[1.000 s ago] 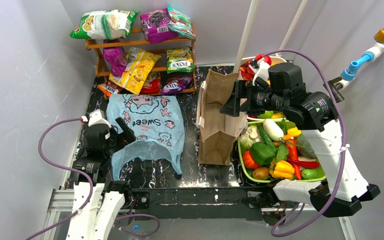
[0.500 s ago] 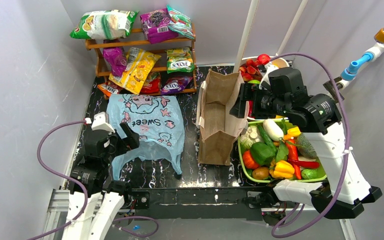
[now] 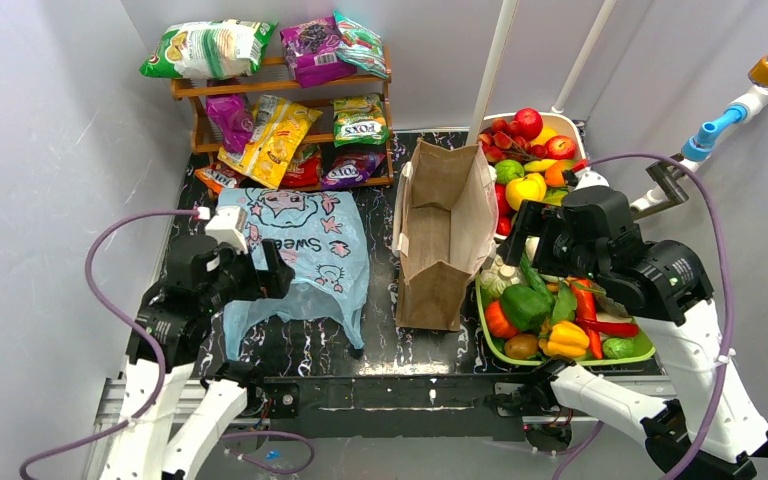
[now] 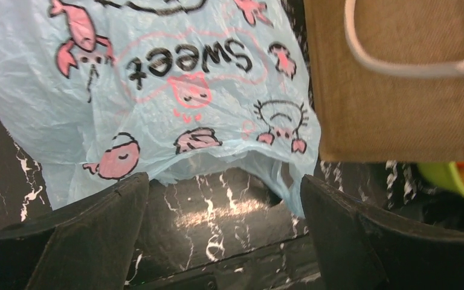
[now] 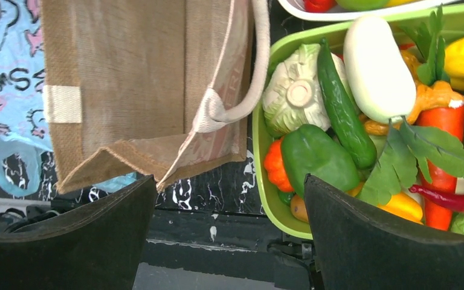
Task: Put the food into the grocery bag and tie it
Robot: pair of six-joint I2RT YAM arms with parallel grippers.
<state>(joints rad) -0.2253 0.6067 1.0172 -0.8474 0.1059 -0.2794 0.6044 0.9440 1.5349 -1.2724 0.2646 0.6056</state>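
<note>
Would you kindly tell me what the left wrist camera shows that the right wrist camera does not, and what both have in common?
Left wrist only: the whole word "Sweet" on the blue plastic bag, whose lower edge lies just beyond the open left gripper. Right wrist only: a cabbage, a cucumber and a green pepper, seen past the open right gripper. Both: the blue plastic bag, the brown bag, part of the green tray and the black marbled table.
</note>
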